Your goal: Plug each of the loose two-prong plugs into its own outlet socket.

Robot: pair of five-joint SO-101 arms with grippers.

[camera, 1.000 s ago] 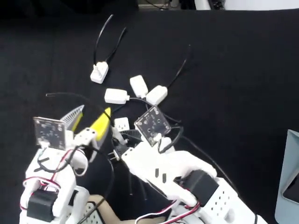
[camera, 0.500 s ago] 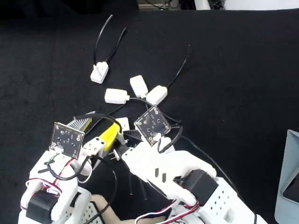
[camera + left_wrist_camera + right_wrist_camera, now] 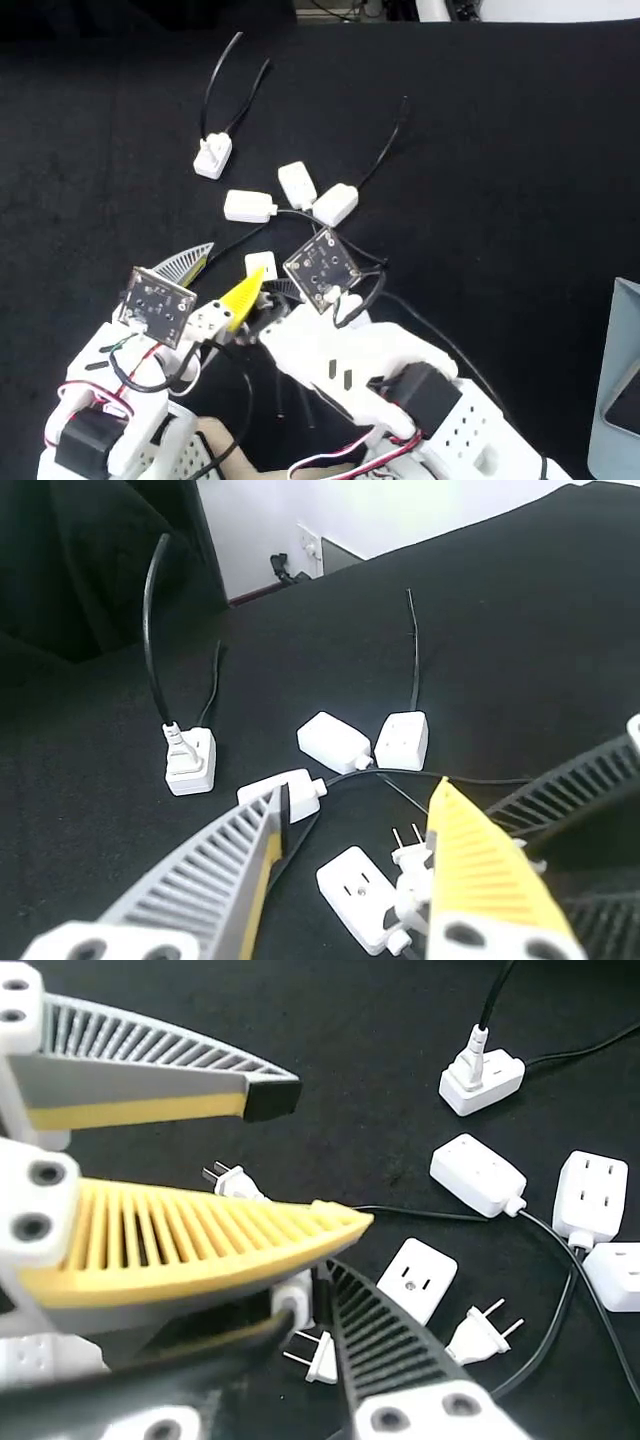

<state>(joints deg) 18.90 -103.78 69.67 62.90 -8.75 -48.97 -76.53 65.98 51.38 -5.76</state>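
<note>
My right gripper (image 3: 268, 308) (image 3: 312, 1295) is shut on a white two-prong plug (image 3: 320, 1357) (image 3: 412, 852), held just above a loose white socket (image 3: 261, 266) (image 3: 425, 1278) (image 3: 355, 880). My left gripper (image 3: 237, 262) (image 3: 358, 792) (image 3: 325, 1158) is open. Its yellow finger (image 3: 240, 293) lies over the right gripper's tip, and its grey finger (image 3: 187, 262) is apart on the far side. Three more plugs (image 3: 235, 1182) (image 3: 480, 1335) lie loose on the cloth. Three empty sockets (image 3: 248, 206) (image 3: 297, 184) (image 3: 336, 203) sit farther back. Another socket (image 3: 212, 155) (image 3: 188, 760) has a cord plugged in.
Thin black cords (image 3: 385, 150) trail from the sockets over the black cloth (image 3: 480, 200). A grey-blue box (image 3: 622, 380) stands at the right edge. The two arms' bases crowd the near edge, close together.
My left gripper has swung right, toward the right gripper, and its yellow finger now covers the held plug in the high view. The right arm has barely moved.
</note>
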